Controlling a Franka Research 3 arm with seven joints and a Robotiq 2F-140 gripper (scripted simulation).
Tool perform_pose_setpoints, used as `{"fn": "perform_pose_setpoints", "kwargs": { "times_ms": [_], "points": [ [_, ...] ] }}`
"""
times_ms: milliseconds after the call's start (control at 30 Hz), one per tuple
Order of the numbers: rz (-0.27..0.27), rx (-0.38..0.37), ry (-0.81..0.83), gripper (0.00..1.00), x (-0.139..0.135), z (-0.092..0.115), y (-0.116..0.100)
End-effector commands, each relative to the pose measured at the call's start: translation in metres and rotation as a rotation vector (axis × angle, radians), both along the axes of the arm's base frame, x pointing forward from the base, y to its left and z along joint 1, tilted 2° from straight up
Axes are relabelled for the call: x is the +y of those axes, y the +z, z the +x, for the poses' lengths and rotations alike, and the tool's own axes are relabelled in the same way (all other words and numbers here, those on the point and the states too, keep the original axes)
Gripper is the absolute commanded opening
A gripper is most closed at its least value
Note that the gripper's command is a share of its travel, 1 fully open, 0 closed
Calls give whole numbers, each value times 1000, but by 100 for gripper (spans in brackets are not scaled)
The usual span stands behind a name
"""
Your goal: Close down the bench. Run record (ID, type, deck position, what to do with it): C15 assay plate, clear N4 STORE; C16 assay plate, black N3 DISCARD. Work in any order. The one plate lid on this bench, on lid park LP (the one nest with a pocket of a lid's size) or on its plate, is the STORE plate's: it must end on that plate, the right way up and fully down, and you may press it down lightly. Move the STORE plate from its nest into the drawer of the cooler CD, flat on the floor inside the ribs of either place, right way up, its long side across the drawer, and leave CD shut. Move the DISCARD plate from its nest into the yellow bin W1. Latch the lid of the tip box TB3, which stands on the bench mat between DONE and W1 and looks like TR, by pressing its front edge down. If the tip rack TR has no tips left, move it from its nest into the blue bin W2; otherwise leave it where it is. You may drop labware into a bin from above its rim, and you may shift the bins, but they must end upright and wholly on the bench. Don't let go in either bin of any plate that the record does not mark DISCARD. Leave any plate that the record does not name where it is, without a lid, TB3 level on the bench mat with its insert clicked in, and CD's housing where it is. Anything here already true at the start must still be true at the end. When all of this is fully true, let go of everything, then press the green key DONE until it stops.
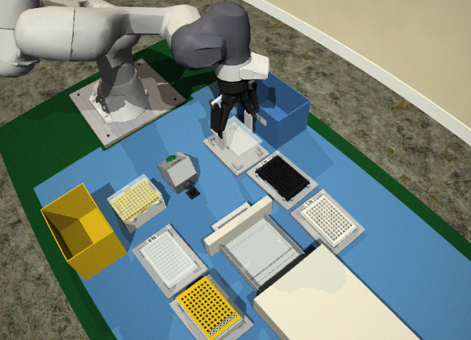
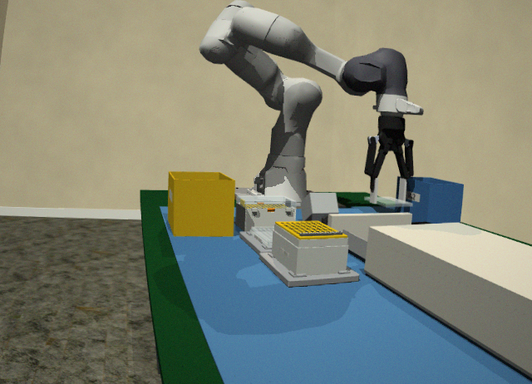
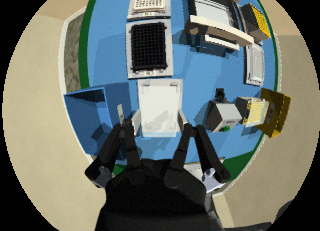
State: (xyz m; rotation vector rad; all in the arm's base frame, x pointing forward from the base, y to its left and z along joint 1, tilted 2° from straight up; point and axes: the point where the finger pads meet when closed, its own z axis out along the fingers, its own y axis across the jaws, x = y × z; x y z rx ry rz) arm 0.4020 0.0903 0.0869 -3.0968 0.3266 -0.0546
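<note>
My gripper (image 1: 234, 126) is shut on the clear plate lid (image 1: 240, 137) and holds it level a little above the lid park nest (image 1: 233, 154). The lid also shows between my fingers in the wrist view (image 3: 160, 109) and in the exterior view (image 2: 387, 199). The clear plate (image 1: 168, 257) sits in nest N4 with no lid on it. The black plate (image 1: 282, 176) sits in nest N3. The cooler drawer (image 1: 258, 251) stands pulled open and empty in front of the cooler housing (image 1: 330, 302). The tip box TB3 (image 1: 135, 202) stands beside the yellow bin (image 1: 82, 230). The tip rack (image 1: 208, 308) has a row of tips along one edge.
The blue bin (image 1: 283, 104) stands just right of my gripper. A white plate (image 1: 327, 220) sits in the nest beyond the black one. The grey box with the green DONE key (image 1: 171, 158) stands left of the lid park, with a small black block (image 1: 193, 193) in front.
</note>
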Motion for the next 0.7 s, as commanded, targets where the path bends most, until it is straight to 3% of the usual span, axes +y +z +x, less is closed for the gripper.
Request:
{"fn": "perform_pose_setpoints", "kwargs": {
  "times_ms": [0,667],
  "points": [
    [-2,7,8,0,-2,-2,5],
    [-2,7,8,0,-2,-2,29]
  ]
}}
